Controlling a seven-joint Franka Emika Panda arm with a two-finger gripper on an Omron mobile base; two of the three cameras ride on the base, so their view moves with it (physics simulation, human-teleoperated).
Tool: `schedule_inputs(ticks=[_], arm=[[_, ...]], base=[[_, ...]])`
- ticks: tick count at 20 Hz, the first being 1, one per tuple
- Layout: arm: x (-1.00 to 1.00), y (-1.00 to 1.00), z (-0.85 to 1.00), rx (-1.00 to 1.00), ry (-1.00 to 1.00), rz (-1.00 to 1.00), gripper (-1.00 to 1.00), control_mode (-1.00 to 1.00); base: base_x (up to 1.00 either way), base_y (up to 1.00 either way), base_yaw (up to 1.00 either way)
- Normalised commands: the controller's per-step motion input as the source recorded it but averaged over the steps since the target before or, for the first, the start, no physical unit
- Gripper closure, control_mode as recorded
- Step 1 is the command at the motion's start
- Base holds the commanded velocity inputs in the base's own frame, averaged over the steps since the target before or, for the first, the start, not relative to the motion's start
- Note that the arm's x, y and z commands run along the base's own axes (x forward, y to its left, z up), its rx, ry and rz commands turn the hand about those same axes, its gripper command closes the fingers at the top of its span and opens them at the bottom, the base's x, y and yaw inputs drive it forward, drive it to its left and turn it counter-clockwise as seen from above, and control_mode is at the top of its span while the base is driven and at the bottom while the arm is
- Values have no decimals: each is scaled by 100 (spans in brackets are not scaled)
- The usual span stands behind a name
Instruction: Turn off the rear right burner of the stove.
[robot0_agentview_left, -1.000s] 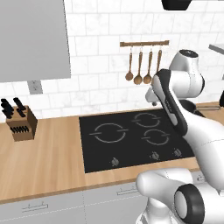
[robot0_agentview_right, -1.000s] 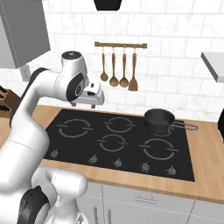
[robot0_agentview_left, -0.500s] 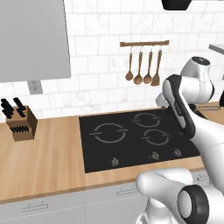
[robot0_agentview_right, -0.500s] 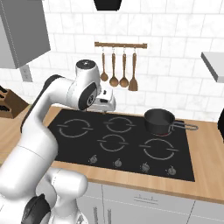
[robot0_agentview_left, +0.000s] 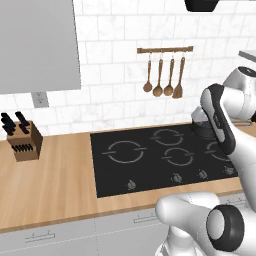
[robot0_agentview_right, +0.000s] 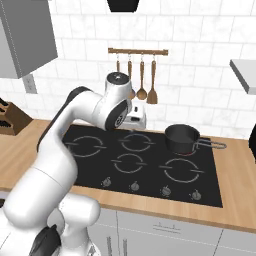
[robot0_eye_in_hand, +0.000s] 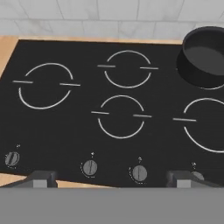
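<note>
Fingertips (robot0_eye_in_hand: 43, 179) spread wide, holding nothing, I hover above the stove (robot0_eye_in_hand: 65, 127); its 5 similar knobs (robot0_eye_in_hand: 139, 173) risk my turning the wrong burner's.

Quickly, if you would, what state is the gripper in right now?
Gripper: open, holding nothing, fingertips spread wide above the stove and its front knobs.

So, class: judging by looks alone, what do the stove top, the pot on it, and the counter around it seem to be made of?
The stove: seemingly black glass, flat and smooth, with thin grey ring markings.
The pot: probably dark metal with a matte finish and a grey handle; the render leaves it open.
The counter: light brown with faint grain, so wood or a wood-look surface.
</note>
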Motion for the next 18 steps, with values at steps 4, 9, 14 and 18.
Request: schedule_inputs(ticks=[4, 9, 14, 18], arm=[[-9, -46, -1, 7, -2, 6, -100, -100], [-20, -46, -40, -6, 0, 5, -100, -100], [-6, -30, -71, -19, 11, 9, -100, -100], [-13, -43, -72, -27, 2, 13, -100, -100]], base=[[0, 0, 0], [0, 0, 0], [0, 0, 0], [0, 0, 0]])
